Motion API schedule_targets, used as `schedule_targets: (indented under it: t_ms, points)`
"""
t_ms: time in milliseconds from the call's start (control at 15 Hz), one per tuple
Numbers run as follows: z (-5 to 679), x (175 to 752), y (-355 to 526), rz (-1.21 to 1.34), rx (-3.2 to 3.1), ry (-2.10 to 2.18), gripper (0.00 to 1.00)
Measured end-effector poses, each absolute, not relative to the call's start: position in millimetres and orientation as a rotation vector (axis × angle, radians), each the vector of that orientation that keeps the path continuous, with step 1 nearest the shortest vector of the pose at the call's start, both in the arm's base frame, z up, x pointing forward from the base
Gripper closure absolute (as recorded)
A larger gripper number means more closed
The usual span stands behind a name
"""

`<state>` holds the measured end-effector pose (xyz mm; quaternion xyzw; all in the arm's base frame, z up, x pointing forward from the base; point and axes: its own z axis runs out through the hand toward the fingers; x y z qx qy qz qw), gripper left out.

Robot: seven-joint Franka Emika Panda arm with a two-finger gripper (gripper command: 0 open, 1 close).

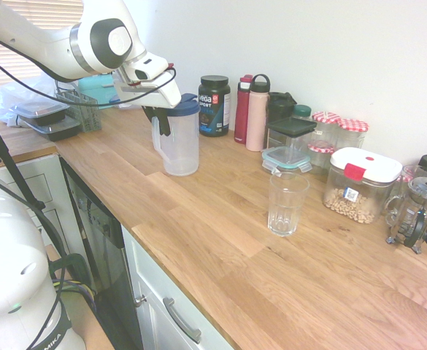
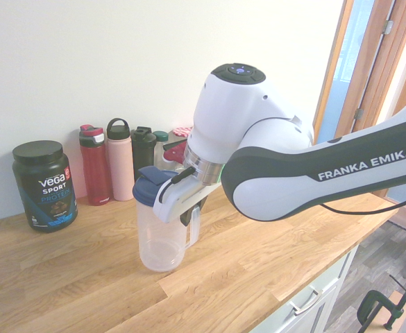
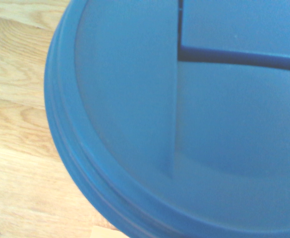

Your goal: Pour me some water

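Observation:
A translucent pitcher with a blue lid stands upright on the wooden counter, left of the middle. My gripper comes down from above and is shut on the pitcher's handle. An empty clear glass stands to the pitcher's right, a good way apart from it. The second exterior view shows the pitcher under my wrist, with my gripper at the handle. The blue lid fills the wrist view. How much water the pitcher holds I cannot make out.
Along the wall stand a black Vega tub, a red bottle, a pink bottle, jars with red checked lids, a lidded box of nuts and a French press. Food containers sit at the far left.

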<state>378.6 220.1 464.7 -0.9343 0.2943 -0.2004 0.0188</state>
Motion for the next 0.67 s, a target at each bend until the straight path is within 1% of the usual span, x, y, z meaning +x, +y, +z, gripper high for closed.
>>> schedule_targets:
  t_ms: [667]
  points:
    - [467, 381, 209, -0.599, -2.916, 0.933, 0.00]
